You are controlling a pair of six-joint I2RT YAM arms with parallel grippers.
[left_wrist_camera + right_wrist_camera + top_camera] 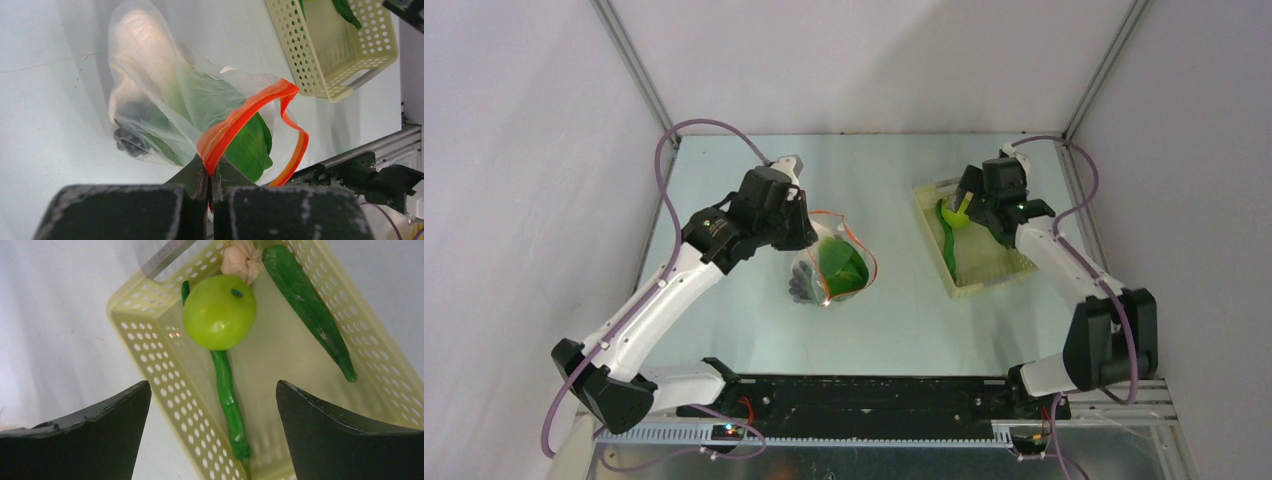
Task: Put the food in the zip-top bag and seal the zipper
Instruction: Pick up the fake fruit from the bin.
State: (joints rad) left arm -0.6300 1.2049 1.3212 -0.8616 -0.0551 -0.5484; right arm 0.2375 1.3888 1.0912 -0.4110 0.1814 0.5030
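Mid-frame, the left claw (210, 182) is clamped on the orange-red zipper (250, 107) of the limp, slippery-looking zip-top bag (829, 265). Upper right, the right claw (212, 390) gapes above the basket's (150, 340) green apple (219, 311): probably firm and smooth, best gripped across its middle.

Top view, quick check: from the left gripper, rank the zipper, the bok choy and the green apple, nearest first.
1. zipper: pinched in the shut left gripper, at the bag's mouth.
2. bok choy: inside the zip-top bag, just toward the arm bases.
3. green apple: far off to the right, in the basket.
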